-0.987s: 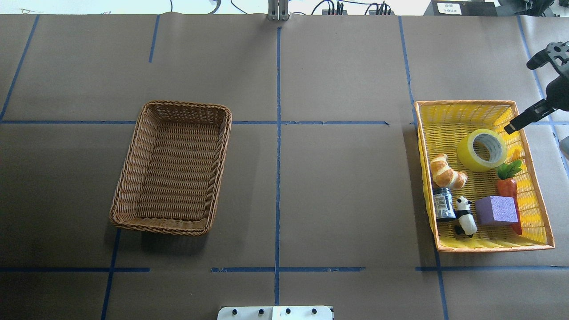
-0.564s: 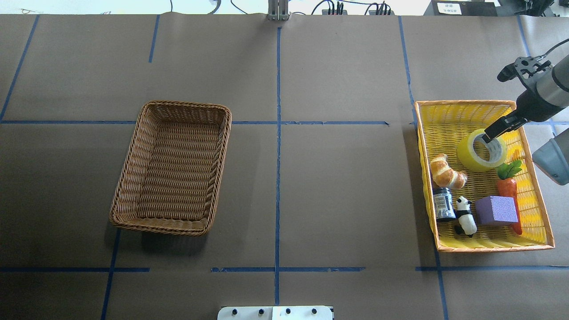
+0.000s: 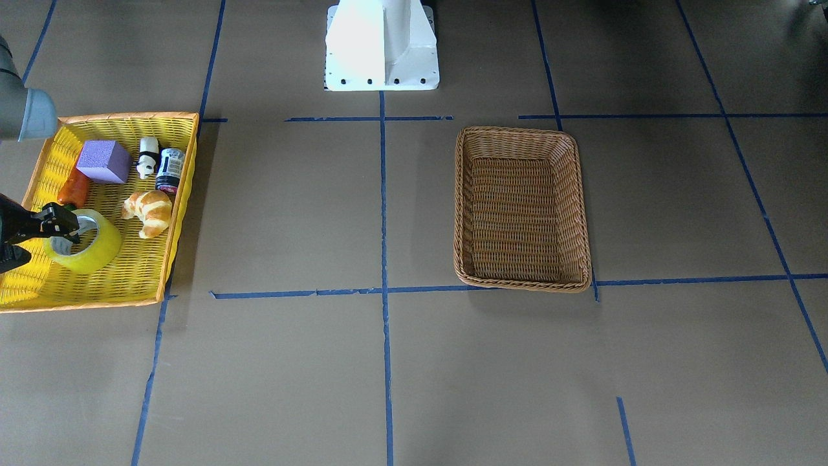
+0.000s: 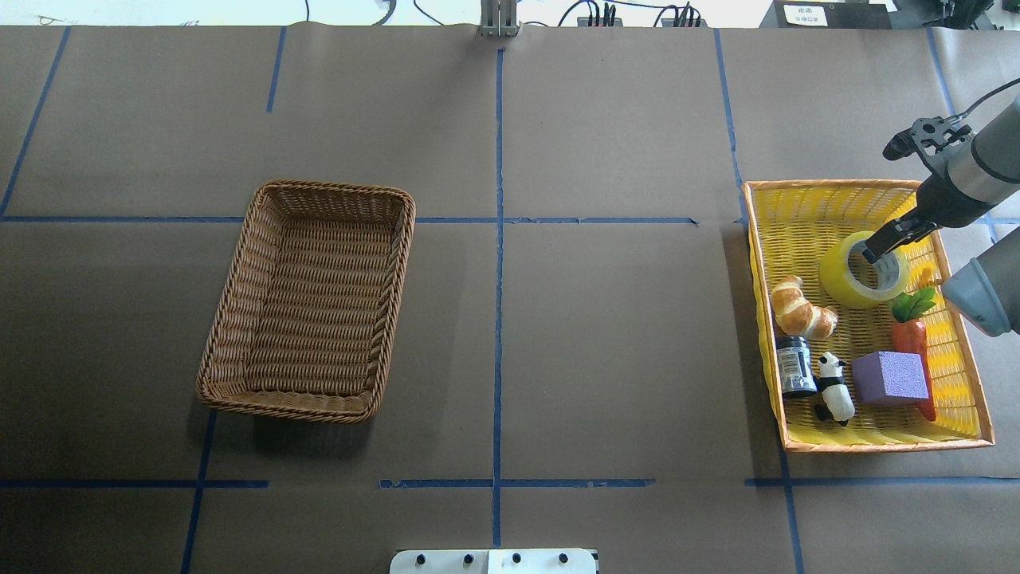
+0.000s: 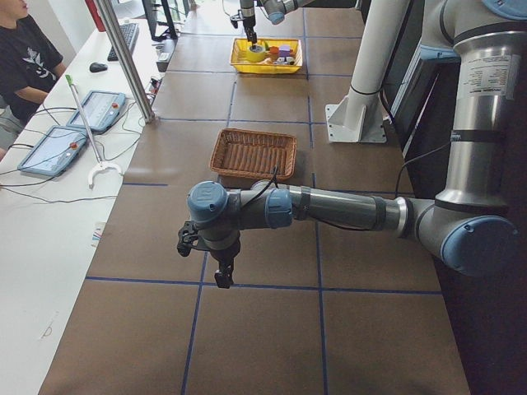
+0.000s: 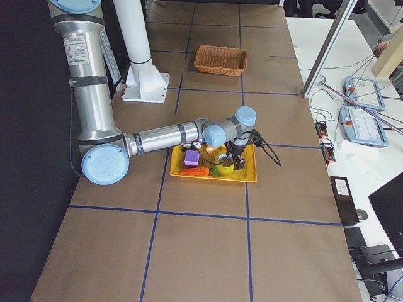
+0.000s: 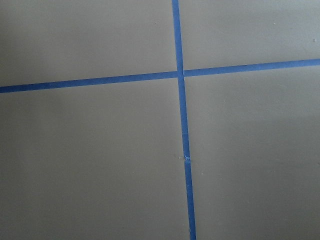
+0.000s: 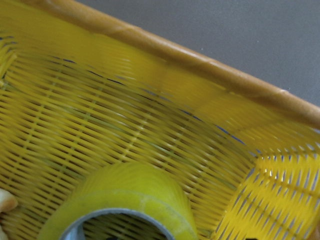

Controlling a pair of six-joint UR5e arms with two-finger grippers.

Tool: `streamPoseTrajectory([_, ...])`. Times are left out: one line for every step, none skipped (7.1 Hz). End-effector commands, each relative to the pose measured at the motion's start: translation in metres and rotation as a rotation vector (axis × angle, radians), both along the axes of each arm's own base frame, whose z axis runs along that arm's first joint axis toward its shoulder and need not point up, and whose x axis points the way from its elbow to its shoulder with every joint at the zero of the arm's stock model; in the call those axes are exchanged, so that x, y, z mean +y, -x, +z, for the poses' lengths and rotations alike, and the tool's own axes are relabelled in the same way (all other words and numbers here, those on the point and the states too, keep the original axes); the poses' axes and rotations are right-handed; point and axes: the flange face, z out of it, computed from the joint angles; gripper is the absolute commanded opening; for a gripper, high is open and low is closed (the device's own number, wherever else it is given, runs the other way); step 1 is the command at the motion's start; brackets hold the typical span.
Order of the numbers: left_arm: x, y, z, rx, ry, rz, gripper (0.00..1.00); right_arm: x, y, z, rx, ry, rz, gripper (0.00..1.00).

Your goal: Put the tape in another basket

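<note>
The tape (image 4: 843, 281), a yellow-green roll with a white core, lies in the far part of the yellow mesh basket (image 4: 805, 207). It also shows in the front view (image 3: 94, 255) and at the bottom of the right wrist view (image 8: 130, 190). My right gripper (image 4: 875, 245) is low over the roll and looks open. In the front view (image 3: 50, 241) one finger sits at the core and the other outside the roll's wall. The brown wicker basket (image 4: 239, 295) stands empty left of centre. My left gripper (image 5: 222, 276) hangs over bare table, and I cannot tell its state.
The yellow basket also holds a croissant (image 4: 801, 309), a dark jar (image 4: 793, 365), a panda figure (image 4: 833, 387), a purple block (image 4: 888, 376) and a carrot (image 4: 910, 339). Blue tape lines cross the brown table. An operator (image 5: 20, 58) sits at the side desk.
My right gripper has come in from beyond the yellow basket's far right corner, leftward and down onto the tape roll. The tape and the other things have not moved.
</note>
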Motion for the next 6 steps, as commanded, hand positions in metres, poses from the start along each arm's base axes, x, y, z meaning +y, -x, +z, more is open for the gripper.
streamPoseTrajectory([0.0,0.0,-0.001,0.002,0.0,-0.001,1.0,-0.001,0.005,0.008,-0.004,-0.006,-0.002,0.53])
streamPoseTrajectory([0.0,0.0,-0.001,0.002,0.0,-0.001,1.0,-0.001,0.006,0.007,-0.007,-0.008,-0.004,0.02])
streamPoseTrajectory([0.0,0.0,-0.001,0.002,0.0,-0.001,1.0,0.0,0.007,0.011,-0.005,-0.009,-0.017,0.0])
streamPoseTrajectory([0.0,0.0,-0.001,0.002,0.0,-0.001,1.0,0.0,0.008,0.009,-0.008,-0.007,-0.012,0.0])
streamPoseTrajectory([0.0,0.0,-0.002,0.002,-0.001,-0.001,1.0,-0.001,0.009,-0.006,-0.028,-0.033,-0.019,0.0])
streamPoseTrajectory([-0.001,0.0,-0.017,0.001,-0.029,-0.004,1.0,-0.011,0.004,-0.048,-0.08,-0.062,0.005,0.0])
